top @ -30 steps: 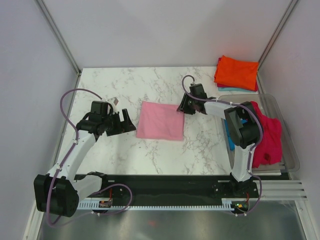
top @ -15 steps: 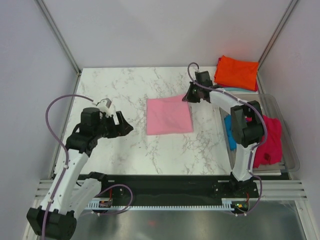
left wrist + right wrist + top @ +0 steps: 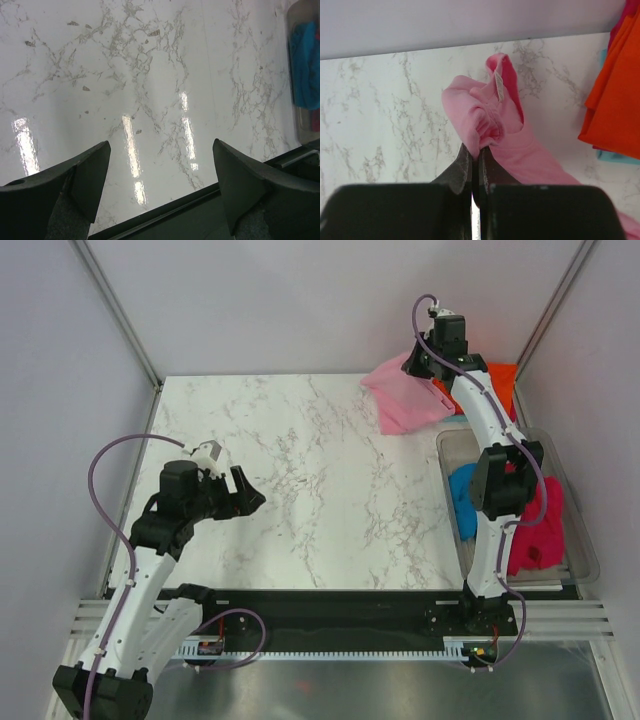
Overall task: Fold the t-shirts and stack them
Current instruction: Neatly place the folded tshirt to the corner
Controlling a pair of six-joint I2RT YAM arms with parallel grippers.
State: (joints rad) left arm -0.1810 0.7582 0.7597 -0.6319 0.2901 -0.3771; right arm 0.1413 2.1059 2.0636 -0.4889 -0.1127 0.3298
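Since a second ago the right gripper (image 3: 425, 365) has carried the light pink t-shirt (image 3: 405, 400) from mid-table up to just left of the orange t-shirt (image 3: 500, 375).

Top view: the pink cloth hangs bunched from the right jaws. The left gripper (image 3: 250, 498) hovers far left of the orange t-shirt.

Left wrist view: its fingers are spread wide and empty over the marble table (image 3: 150, 75).

Right wrist view: the fingers are pinched tight on a pink fold.

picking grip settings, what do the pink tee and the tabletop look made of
Pink tee: soft matte knit cloth, probably cotton; it bunches where the right pincer pinches it. Tabletop: hard and glossy, marble-patterned, maybe laminate or stone; grey veins and mirrored light streaks show.
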